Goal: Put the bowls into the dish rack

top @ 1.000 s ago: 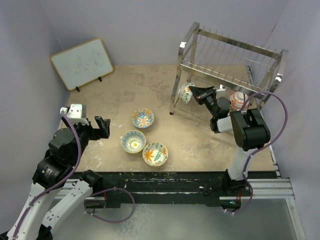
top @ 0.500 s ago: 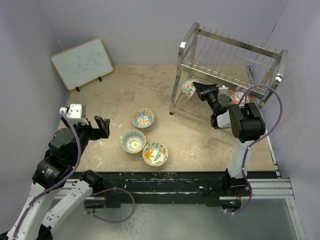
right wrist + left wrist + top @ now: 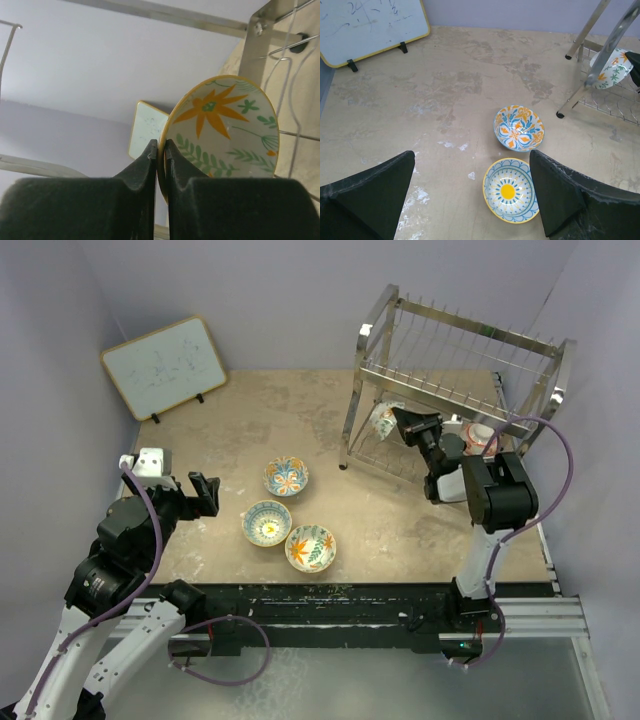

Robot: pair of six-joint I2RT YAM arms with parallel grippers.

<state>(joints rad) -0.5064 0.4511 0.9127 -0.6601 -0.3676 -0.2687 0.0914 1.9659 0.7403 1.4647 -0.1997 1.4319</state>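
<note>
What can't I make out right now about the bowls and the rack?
1. Whether the held bowl sits on the dish rack wires: in the right wrist view the right gripper covers its lower edge; in the top view it is too small.
2. Red-orange bowl: in the top view, largely hidden behind the right arm and the rack frame.
3. Nearest table bowl: not seen in the left wrist view.

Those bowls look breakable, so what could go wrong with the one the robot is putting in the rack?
1. The right gripper pinches only the thin rim of the bowl, which stands on edge, so it could slip and drop.
2. The posts and wires of the rack are close around it, so it might knock them.
3. Nearby in the rack sits another bowl, and the two could clink together.
</note>
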